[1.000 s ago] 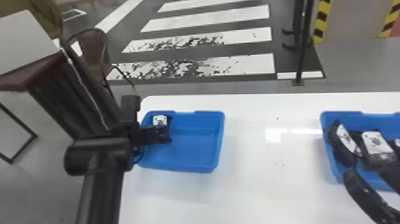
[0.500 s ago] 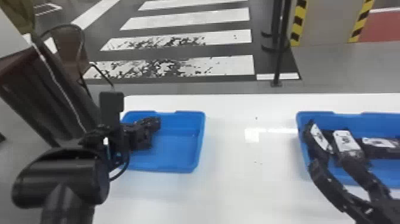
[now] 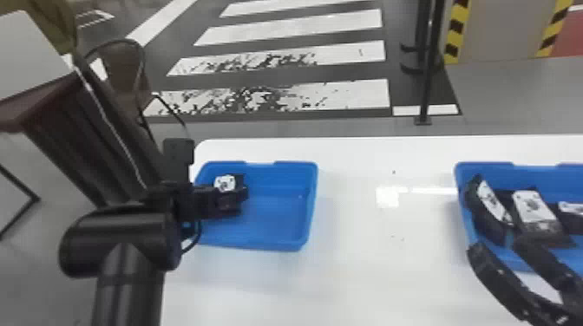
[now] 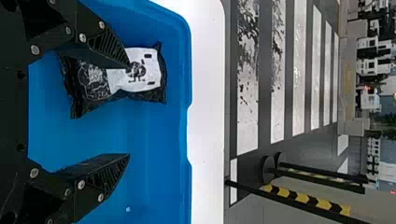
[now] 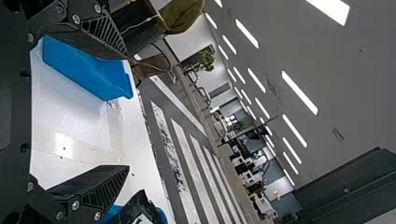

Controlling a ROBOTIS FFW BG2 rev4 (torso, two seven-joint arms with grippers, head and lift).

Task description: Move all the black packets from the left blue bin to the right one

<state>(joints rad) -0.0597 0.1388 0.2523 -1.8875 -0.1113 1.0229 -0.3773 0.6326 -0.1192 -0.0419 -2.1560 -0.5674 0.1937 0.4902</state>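
Note:
In the head view my left gripper [image 3: 230, 201] is over the left blue bin [image 3: 310, 208], just in front of a black packet [image 3: 224, 183] with a white label. The left wrist view has that gripper [image 4: 128, 111] open, one finger overlapping the packet [image 4: 140, 74] and the other over bare bin floor. Several black packets [image 3: 531, 206] lie in the right blue bin [image 3: 460, 182]. At that bin's front left my right gripper [image 3: 499, 246] is held with its fingers apart; in its wrist view the gripper [image 5: 127, 112] has nothing between them, with a packet [image 5: 140, 210] beyond one finger.
The white table [image 3: 360, 268] stretches between the two bins. A dark cabinet [image 3: 78, 151] stands beyond the table's left side, and a black post [image 3: 427, 73] rises from the floor behind it.
The head view has swung, shifting the scene sideways. Half a second ago the left gripper covered the left bin's packet there; now the label shows behind it. The right gripper sits slightly farther left against its bin.

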